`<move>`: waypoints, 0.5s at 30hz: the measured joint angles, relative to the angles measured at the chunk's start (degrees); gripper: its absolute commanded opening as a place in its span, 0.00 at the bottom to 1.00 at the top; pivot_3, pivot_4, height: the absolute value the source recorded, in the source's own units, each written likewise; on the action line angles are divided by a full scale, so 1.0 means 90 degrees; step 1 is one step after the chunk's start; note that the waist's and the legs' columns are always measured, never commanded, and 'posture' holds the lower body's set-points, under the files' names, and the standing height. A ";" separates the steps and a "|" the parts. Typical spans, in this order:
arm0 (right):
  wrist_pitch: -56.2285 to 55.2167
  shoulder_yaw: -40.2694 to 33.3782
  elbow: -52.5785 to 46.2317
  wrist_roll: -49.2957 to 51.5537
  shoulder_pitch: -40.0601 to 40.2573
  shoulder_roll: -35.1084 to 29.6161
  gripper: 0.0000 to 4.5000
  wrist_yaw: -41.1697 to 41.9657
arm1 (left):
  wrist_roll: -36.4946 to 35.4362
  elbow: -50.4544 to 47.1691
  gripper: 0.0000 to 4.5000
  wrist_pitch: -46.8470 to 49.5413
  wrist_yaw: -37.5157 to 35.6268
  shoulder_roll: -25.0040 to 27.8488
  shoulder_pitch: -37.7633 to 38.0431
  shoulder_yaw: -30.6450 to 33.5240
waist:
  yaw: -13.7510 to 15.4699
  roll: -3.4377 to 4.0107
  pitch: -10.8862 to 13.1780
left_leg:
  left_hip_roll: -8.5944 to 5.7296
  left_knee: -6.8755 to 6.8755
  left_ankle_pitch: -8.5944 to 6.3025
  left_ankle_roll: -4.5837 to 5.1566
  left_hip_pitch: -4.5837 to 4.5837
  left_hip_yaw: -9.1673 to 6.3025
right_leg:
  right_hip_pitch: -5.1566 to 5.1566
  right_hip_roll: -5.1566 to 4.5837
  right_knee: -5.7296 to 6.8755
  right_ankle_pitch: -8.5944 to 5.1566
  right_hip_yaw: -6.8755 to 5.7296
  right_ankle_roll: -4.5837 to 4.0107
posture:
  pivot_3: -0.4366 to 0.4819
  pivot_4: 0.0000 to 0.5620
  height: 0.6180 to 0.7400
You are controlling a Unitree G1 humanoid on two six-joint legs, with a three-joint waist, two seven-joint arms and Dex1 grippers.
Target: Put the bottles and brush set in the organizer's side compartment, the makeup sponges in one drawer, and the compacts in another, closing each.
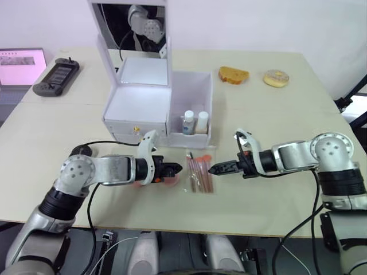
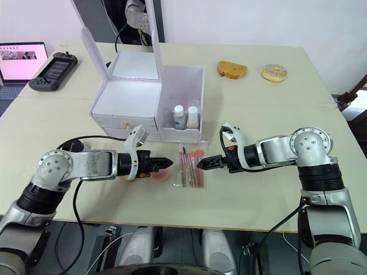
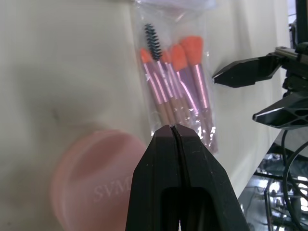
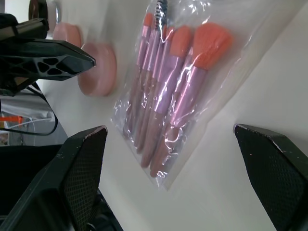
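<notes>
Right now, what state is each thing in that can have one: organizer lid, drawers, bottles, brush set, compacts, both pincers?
Organizer mirror lid: raised upright.
Drawers: both shut.
Bottles: upright in the side compartment, caps on.
Brush set: flat on the table, in its sleeve, ungrasped.
Compacts: on the table under the left pincer.
Left pincer: shut, empty.
Right pincer: open, facing the brush set.

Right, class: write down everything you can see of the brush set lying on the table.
The brush set is a clear, crinkly plastic sleeve holding several slim brushes with pink handles and orange tips, plus one dark spiral wand. It lies flat on the table in front of the organizer, between the shut left claw and the open right claw. Neither touches it.
</notes>
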 measured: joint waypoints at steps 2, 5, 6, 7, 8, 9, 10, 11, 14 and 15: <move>0.0000 -0.0074 0.0005 -0.0002 0.0004 0.0181 1.00 -0.0116 | 0.0001 0.0107 0.01 0.0074 -0.0015 -0.0062 -0.0124 -0.0033 | -0.0003 -0.0001 0.0000 | 0.0000 -0.0001 0.0000 0.0000 0.0000 0.0000 | 0.0001 0.0000 0.0000 -0.0001 0.0000 -0.0002 | 0.48 0.27 1.00; 0.0000 -0.0159 0.0004 0.0012 0.0019 0.0399 1.00 -0.0267 | 0.0000 0.0135 0.01 0.0153 -0.0048 -0.0196 -0.0219 -0.0066 | -0.0005 -0.0001 0.0000 | 0.0000 -0.0002 0.0000 0.0000 0.0000 -0.0001 | 0.0001 0.0000 0.0000 0.0000 -0.0001 0.0000 | 0.48 0.27 1.00; -0.0003 -0.0199 -0.0004 0.0027 0.0044 0.0491 1.00 -0.0339 | 0.0000 0.0148 0.01 0.0159 -0.0044 -0.0227 -0.0247 -0.0074 | -0.0006 -0.0001 -0.0001 | 0.0000 -0.0002 0.0000 0.0000 0.0001 -0.0001 | 0.0000 0.0001 0.0000 0.0000 -0.0001 0.0000 | 0.48 0.27 1.00; -0.0007 -0.0219 -0.0016 0.0039 0.0060 0.0541 1.00 -0.0375 | 0.0000 0.0168 0.01 0.0164 -0.0041 -0.0246 -0.0265 -0.0083 | -0.0007 -0.0001 -0.0001 | 0.0000 -0.0002 0.0000 0.0000 0.0001 -0.0001 | 0.0001 0.0000 0.0000 0.0000 -0.0001 0.0000 | 0.48 0.27 1.00; -0.0010 -0.0272 -0.0035 0.0057 0.0099 0.0682 1.00 -0.0483 | 0.0000 0.0246 0.01 0.0218 -0.0033 -0.0282 -0.0298 -0.0110 | -0.0009 -0.0002 -0.0003 | 0.0000 -0.0002 0.0000 0.0000 0.0004 -0.0003 | 0.0002 0.0002 0.0001 0.0000 -0.0001 0.0000 | 0.48 0.27 1.00; -0.0019 -0.0293 -0.0048 0.0072 0.0121 0.0755 1.00 -0.0522 | 0.0000 0.0279 0.01 0.0233 -0.0028 -0.0295 -0.0303 -0.0142 | -0.0013 -0.0002 -0.0003 | 0.0000 -0.0002 0.0000 0.0000 0.0004 -0.0004 | 0.0002 0.0002 0.0001 0.0000 -0.0001 0.0000 | 0.48 0.27 1.00; -0.0021 -0.0321 -0.0067 0.0084 0.0142 0.0851 1.00 -0.0586 | 0.0000 0.0316 0.01 0.0271 -0.0014 -0.0301 -0.0304 -0.0209 | -0.0019 -0.0002 -0.0003 | 0.0000 -0.0003 0.0000 0.0000 0.0004 -0.0004 | 0.0002 0.0002 0.0001 0.0000 -0.0001 0.0000 | 0.48 0.27 1.00; -0.0019 -0.0371 -0.0068 0.0088 0.0152 0.0948 1.00 -0.0650 | 0.0000 0.0346 0.01 0.0304 -0.0002 -0.0301 -0.0303 -0.0265 | -0.0025 -0.0002 -0.0003 | 0.0000 -0.0003 0.0000 0.0000 0.0004 -0.0006 | 0.0002 0.0003 0.0001 0.0000 -0.0001 0.0000 | 0.48 0.27 1.00; -0.0019 -0.0488 -0.0067 0.0088 0.0177 0.1200 1.00 -0.0820 | 0.0001 0.0377 0.01 0.0416 0.0017 -0.0276 -0.0301 -0.0329 | -0.0040 -0.0003 -0.0004 | 0.0000 -0.0003 0.0000 0.0000 0.0004 -0.0009 | 0.0002 0.0003 0.0002 0.0000 -0.0002 0.0000 | 0.48 0.27 1.00; -0.0023 -0.0516 -0.0067 0.0088 0.0196 0.1264 1.00 -0.0854 | 0.0003 0.0378 0.01 0.0430 0.0029 -0.0241 -0.0301 -0.0352 | -0.0046 -0.0003 -0.0004 | 0.0000 -0.0003 0.0000 0.0000 0.0004 -0.0011 | 0.0003 0.0003 0.0002 0.0000 -0.0004 0.0000 | 0.48 0.27 1.00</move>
